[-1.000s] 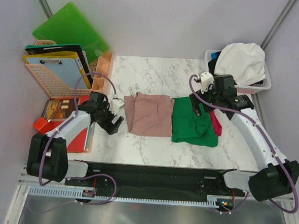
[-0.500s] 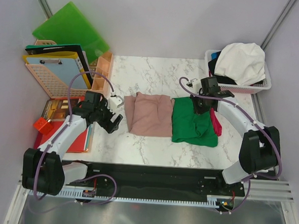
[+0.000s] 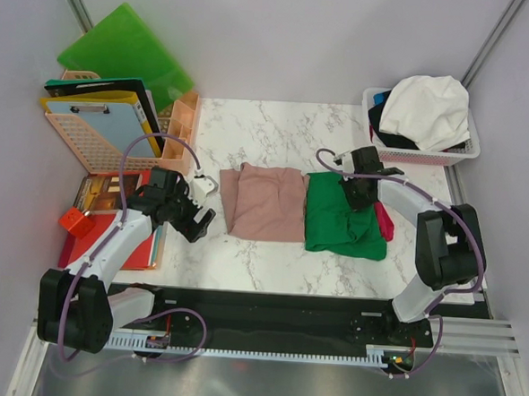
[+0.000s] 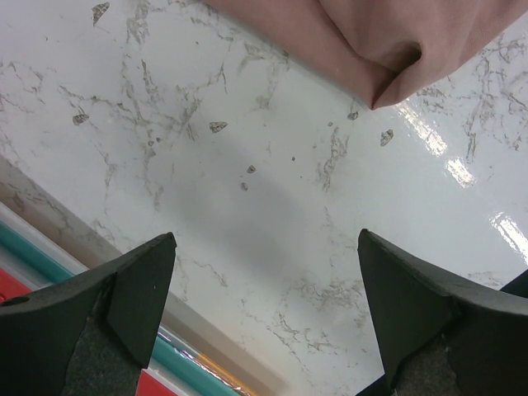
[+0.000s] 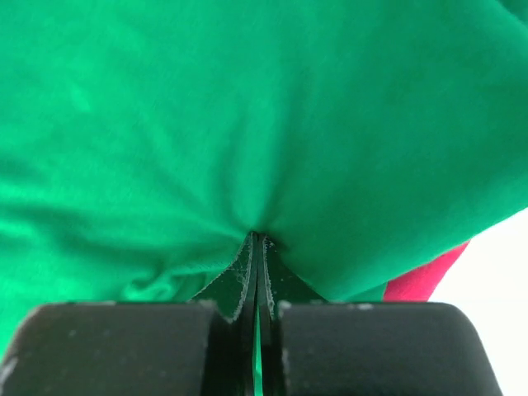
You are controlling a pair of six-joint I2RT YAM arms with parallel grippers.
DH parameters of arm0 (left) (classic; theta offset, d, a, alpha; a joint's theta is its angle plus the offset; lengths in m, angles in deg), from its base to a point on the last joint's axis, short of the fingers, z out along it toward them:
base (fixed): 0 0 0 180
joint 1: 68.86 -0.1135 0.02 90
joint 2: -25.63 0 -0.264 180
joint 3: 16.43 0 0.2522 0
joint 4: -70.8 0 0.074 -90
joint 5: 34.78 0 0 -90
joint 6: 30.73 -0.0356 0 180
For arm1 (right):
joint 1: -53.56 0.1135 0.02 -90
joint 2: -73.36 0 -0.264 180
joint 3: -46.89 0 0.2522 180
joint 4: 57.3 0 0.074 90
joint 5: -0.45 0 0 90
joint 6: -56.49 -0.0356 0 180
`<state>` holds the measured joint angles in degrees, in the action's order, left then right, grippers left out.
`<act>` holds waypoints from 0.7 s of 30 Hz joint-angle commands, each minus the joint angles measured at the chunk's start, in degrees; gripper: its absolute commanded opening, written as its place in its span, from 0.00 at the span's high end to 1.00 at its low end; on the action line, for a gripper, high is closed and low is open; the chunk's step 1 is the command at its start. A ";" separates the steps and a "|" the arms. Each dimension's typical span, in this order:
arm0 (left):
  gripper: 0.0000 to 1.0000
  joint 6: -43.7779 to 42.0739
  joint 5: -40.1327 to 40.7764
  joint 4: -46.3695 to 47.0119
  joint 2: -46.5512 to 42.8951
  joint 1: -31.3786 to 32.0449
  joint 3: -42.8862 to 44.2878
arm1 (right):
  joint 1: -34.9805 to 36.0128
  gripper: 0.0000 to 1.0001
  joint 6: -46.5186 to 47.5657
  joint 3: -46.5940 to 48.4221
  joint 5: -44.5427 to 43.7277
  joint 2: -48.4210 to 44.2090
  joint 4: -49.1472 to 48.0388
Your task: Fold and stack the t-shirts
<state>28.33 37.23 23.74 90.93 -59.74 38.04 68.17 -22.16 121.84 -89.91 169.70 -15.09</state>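
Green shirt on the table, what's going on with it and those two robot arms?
The right hand is shut on a pinch of the green t-shirt, which lies loosely folded on the marble table. The left hand is open and empty, over bare table beside the folded pink t-shirt. The two shirts lie side by side, not yet stacked. More clothes wait in the basket at the far right.

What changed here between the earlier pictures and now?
The right end effector came down onto the green t-shirt near its middle and shut on a pinch of the cloth. The left end effector stayed open, hovering beside the pink t-shirt. Both shirts and the laundry basket kept their places.
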 commanded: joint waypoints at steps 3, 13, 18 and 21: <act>0.01 -0.17 0.25 0.08 -0.35 0.19 1.13 | -2.48 1.00 0.51 -1.16 -7.45 0.26 -2.17; 0.01 0.26 -0.54 0.34 1.06 0.19 1.48 | -5.47 1.00 2.36 -3.09 -9.75 -2.29 -2.26; 0.01 0.26 -0.55 0.34 1.06 0.19 1.57 | -5.65 1.00 2.18 -2.83 -9.49 -2.73 -2.17; 0.01 0.53 -0.55 0.34 0.27 0.19 1.57 | -5.65 1.00 4.45 -2.04 -2.48 -8.23 -0.68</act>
<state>28.35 37.18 23.72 91.91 -59.74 38.04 62.75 -19.80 119.15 -96.69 168.10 -17.08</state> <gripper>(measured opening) 0.987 0.007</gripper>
